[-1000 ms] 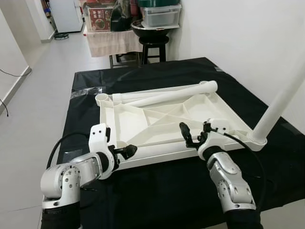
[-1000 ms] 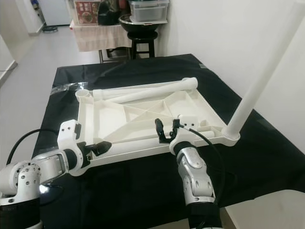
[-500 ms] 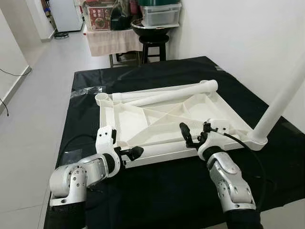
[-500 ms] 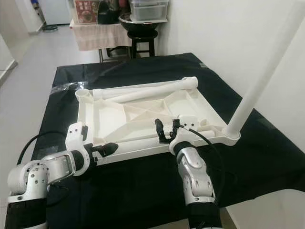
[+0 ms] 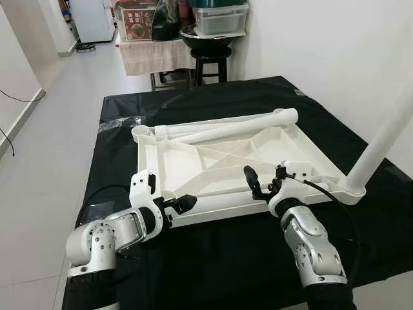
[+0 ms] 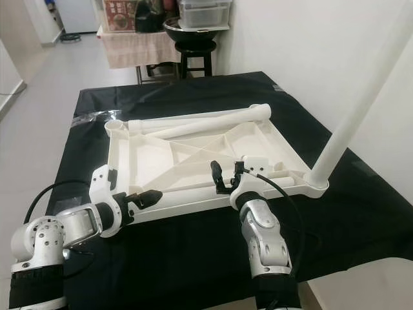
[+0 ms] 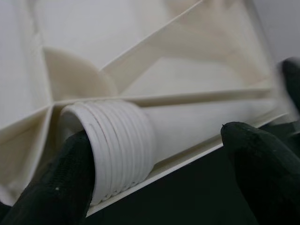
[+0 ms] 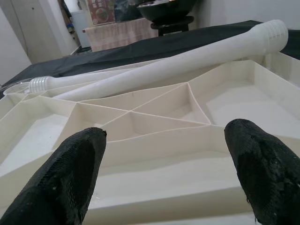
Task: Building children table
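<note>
Left claw (image 5: 182, 204) gapes around the threaded leg (image 7: 140, 140) end at the tabletop's (image 5: 219, 161) 7 o'clock edge, right claw (image 5: 262, 184) wide over its near rim, two more legs (image 5: 226, 126) at 12 on the upturned tabletop.

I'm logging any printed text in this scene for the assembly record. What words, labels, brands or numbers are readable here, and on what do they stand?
No text can be read in full.
Red printed box on the far cloth-covered side table: it bears print, too small and blurred to read.
White tabletop, its legs, the black cloth and both grippers: no print that can be made out.
</note>
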Robot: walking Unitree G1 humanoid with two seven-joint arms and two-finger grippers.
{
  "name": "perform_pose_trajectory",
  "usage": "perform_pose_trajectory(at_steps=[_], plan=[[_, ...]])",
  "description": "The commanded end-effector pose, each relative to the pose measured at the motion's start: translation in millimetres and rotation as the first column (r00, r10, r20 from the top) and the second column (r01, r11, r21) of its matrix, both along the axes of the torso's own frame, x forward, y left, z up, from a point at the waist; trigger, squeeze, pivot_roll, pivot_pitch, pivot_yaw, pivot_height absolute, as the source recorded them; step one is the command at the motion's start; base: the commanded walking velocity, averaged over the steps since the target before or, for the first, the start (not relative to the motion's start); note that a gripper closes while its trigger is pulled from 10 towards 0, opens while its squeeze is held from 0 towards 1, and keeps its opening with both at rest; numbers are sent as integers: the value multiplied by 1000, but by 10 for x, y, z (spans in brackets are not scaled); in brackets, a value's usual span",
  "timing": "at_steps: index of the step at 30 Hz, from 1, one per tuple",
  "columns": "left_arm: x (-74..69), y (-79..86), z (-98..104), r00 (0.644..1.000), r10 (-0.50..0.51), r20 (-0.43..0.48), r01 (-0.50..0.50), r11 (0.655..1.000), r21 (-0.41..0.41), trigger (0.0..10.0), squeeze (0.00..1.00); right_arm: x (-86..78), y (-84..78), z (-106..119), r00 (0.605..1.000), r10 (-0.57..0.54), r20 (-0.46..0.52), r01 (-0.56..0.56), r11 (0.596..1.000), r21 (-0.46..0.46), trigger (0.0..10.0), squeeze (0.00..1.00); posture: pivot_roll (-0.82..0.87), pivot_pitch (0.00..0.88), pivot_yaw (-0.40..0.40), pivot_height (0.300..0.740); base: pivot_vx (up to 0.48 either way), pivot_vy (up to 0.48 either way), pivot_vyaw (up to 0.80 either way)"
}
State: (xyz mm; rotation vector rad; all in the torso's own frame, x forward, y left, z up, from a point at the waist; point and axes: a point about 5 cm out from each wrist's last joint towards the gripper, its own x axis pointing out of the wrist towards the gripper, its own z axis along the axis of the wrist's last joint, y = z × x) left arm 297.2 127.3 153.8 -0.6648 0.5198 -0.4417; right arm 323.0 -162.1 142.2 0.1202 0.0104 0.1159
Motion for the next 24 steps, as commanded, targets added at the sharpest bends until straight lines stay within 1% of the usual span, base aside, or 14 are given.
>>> perform_pose_trajectory(at_steps=[1, 3, 7, 8, 11, 16, 17, 18, 19, 20, 21, 22, 23, 24], plan=[[0, -113, 203, 991, -82, 106, 95, 988, -119, 10000, 0, -15, 20, -24, 1000, 4, -14, -4, 1000, 9, 10000, 0, -51, 21, 1, 740, 0, 0, 0], [-41, -133, 326, 977, -121, 178, 154, 971, -184, 10000, 0, -16, 18, -23, 1000, 2, -13, -2, 1000, 8, 10000, 0, -50, 20, 2, 740, 0, 0, 0], [-76, -141, 386, 965, -143, 222, 189, 960, -204, 10000, 0, -15, 10, -19, 1000, -4, -12, 4, 1000, 11, 10000, 0, -50, 20, 2, 740, 0, 0, 0], [-140, -161, 432, 948, -178, 265, 239, 946, -220, 10000, 0, -15, -52, 21, 1000, -27, -3, 27, 998, 65, 10000, 0, -49, 27, -1, 740, 0, 0, 0], [-181, -178, 441, 941, -201, 274, 265, 938, -223, 10000, 0, -25, -118, 80, 1000, -28, 13, 26, 991, 131, 10000, 0, -48, 28, -2, 740, 0, 0, 0], [-198, -184, 407, 941, -217, 258, 274, 938, -211, 10000, 0, -55, -203, 244, 997, 6, 71, -18, 985, 172, 10000, 0, -48, 28, -2, 740, 0, 0, 0], [-197, -178, 395, 944, -215, 250, 271, 938, -217, 588, 0, -65, -275, 360, 993, 24, 115, -43, 985, 166, 10000, 0, -56, 35, 1, 740, 0, 0, 0], [-197, -178, 395, 944, -215, 250, 271, 938, -217, 588, 0, -65, -275, 360, 993, 24, 115, -43, 985, 166, 10000, 0, -56, 35, 1, 740, 0, 0, 0], [-196, -174, 386, 945, -215, 246, 271, 937, -222, 0, 0, -81, -347, 490, 986, 37, 161, -63, 985, 161, 10000, 0, -58, 36, 0, 740, 0, 0, 0], [-199, -176, 386, 944, -219, 246, 276, 934, -227, 0, 0, -99, -422, 632, 977, 42, 207, -79, 982, 173, 10000, 0, -61, 36, 2, 740, 0, 0, 0], [-199, -176, 386, 944, -219, 246, 276, 934, -227, 0, 0, -99, -422, 632, 977, 42, 207, -79, 982, 173, 10000, 0, -61, 36, 2, 740, 0, 0, 0], [-198, -185, 386, 943, -223, 246, 281, 931, -234, 0, 0, -122, -488, 780, 966, 50, 255, -103, 975, 198, 10000, 0, -68, 36, 4, 740, 0, 0, 0], [-198, -185, 386, 943, -223, 246, 281, 931, -234, 0, 0, -122, -488, 780, 966, 50, 255, -103, 975, 198, 10000, 0, -68, 36, 4, 740, 0, 0, 0], [-197, -197, 385, 942, -227, 246, 285, 929, -237, 0, 0, -147, -523, 913, 953, 63, 297, -134, 965, 224, 10000, 0, -71, 36, 3, 740, 0, 0, 0]])
